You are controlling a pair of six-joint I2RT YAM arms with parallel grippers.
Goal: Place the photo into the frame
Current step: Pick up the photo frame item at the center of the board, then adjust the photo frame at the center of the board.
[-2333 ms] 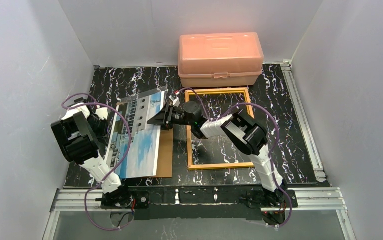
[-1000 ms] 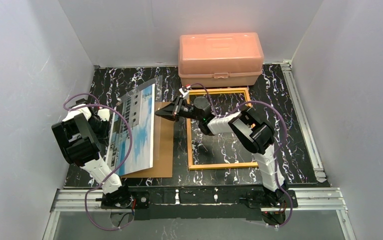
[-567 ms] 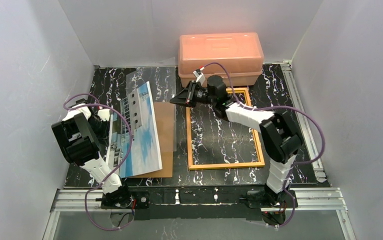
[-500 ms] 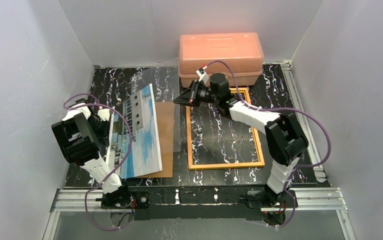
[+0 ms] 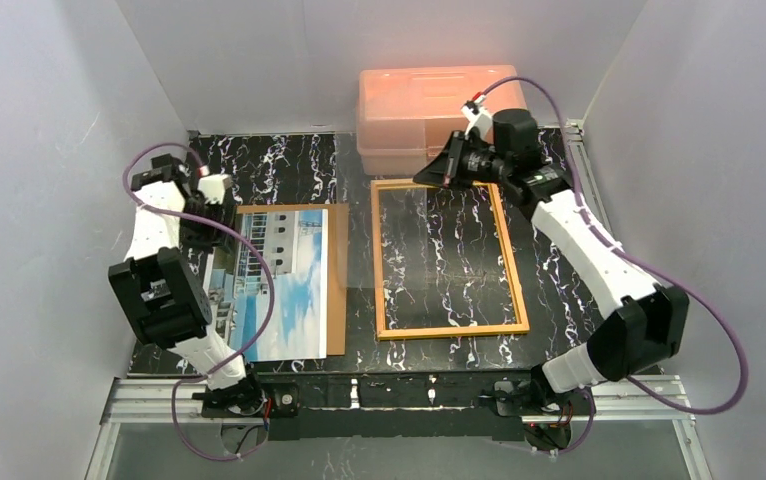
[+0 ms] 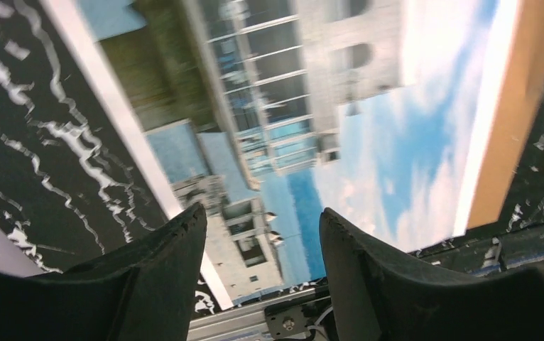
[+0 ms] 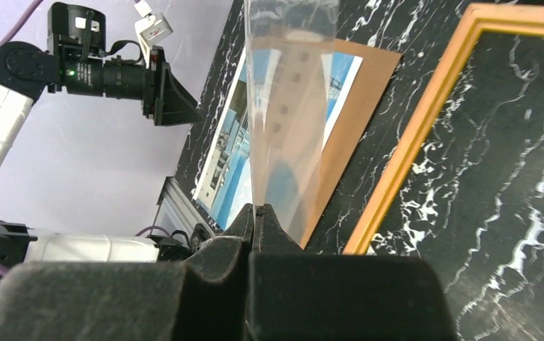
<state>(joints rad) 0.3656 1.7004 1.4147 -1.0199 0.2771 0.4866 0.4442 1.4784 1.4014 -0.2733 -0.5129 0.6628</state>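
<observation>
Table (image 5: 289,170): black marbled, white walls around.
Photo (image 5: 279,280): flat on the brown backing board (image 5: 336,270), left of the frame (image 5: 449,331).
Left arm: elbow folded, wrist tipped down over the photo.
Left gripper (image 6: 262,220): fingers apart, holding nothing.
Right arm: stretched far, beside the pink box (image 5: 409,110).
Right gripper (image 7: 258,213): pinched on the raised clear pane (image 7: 290,106).

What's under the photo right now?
The brown backing board: a strip of it shows along the right and far edges of the photo. The rest of the board is covered, so anything else beneath can't be seen.
</observation>
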